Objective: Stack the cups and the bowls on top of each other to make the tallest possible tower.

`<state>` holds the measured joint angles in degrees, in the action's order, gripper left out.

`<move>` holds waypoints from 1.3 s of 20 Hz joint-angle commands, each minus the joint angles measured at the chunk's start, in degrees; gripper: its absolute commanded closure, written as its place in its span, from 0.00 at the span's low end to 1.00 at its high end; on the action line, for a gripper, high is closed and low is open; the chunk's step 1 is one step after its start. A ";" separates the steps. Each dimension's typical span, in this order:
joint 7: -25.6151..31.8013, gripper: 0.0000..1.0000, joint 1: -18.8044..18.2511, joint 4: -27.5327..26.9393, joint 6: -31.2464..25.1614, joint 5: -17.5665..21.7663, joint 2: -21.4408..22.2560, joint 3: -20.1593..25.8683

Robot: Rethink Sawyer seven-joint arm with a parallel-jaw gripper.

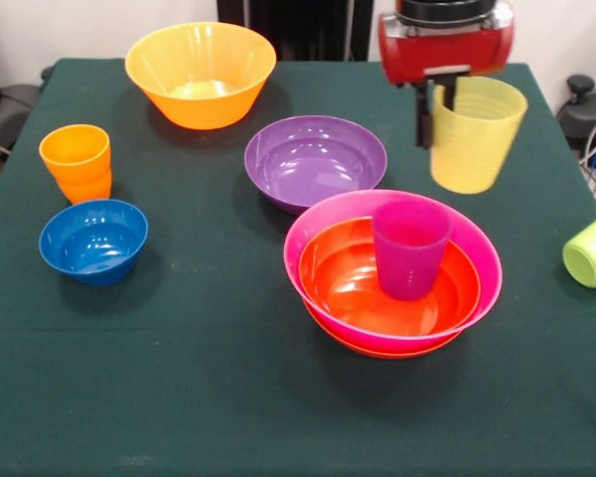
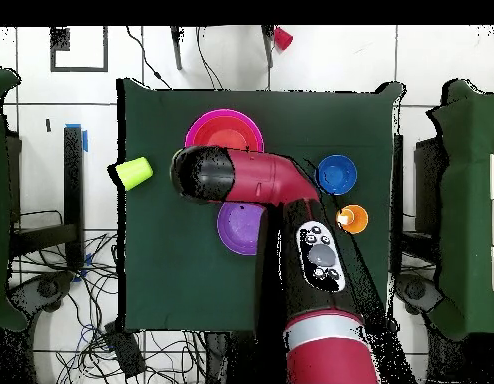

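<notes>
While the red arm blocks part of the overhead view, the front view shows its gripper (image 1: 439,114) pinching the rim of a translucent yellow plastic cup (image 1: 474,134) between its fingers, held above the green desk (image 1: 199,378). Both dark fingers show. Nearby, a purple cup (image 1: 410,248) stands in a red-orange bowl (image 1: 348,288) nested inside a pink bowl (image 1: 323,214).

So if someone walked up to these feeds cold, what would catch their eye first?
Probably the gripper holding the yellow cup up off the table, one finger inside its rim, just beyond the tower. That tower is a pink bowl nested in a red-orange one, another red-orange bowl inside it, and a purple cup upright on top. The lime green cup lies tipped on its side at the table's edge.
</notes>
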<state>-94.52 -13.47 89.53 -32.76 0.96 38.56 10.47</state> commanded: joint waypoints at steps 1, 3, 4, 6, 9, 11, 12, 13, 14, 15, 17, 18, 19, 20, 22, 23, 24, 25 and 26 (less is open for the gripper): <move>-8.16 1.00 1.85 -6.82 -5.31 -0.57 -3.91 -0.13; -7.67 1.00 1.91 -8.26 -6.38 -0.76 -4.75 -0.05; -7.53 1.00 1.93 -8.73 -6.93 -0.87 -5.01 -0.05; -7.30 1.00 2.06 -10.34 -8.41 -0.74 -5.65 -0.40; -7.44 1.00 2.43 -12.84 -10.82 -0.60 -6.49 -0.96; -7.67 1.00 2.56 -13.95 -12.33 -0.63 -6.84 -1.20; -7.54 1.00 2.47 -14.06 -12.89 -0.49 -6.73 -1.35; -7.41 1.00 2.38 -14.17 -13.45 -0.35 -6.62 -1.51; -7.15 1.00 2.16 -13.21 -13.45 -0.30 -6.07 -1.46; -6.24 1.00 1.71 -12.99 -14.39 -0.07 -5.79 -1.33; -4.86 1.00 0.88 -10.98 -14.59 0.14 -4.64 -0.99; -4.44 1.00 0.65 -9.99 -14.47 0.16 -4.18 -0.78; -3.68 1.00 0.13 -9.40 -14.85 0.13 -3.84 -0.46; -3.55 1.00 -0.03 -8.83 -14.97 0.09 -3.51 -0.32; -2.59 1.00 -0.54 -8.66 -15.99 0.29 -3.28 -0.01; -2.39 1.00 -0.76 -8.63 -16.76 0.29 -3.13 0.00; -2.07 1.00 -0.97 -8.38 -16.93 0.50 -2.77 -0.02; -1.85 1.00 -1.20 -8.18 -16.60 0.57 -2.73 0.18; -1.84 1.00 -1.41 -7.40 -16.02 0.64 -2.28 0.21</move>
<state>-94.52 -13.66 79.48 -43.45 0.92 35.51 9.18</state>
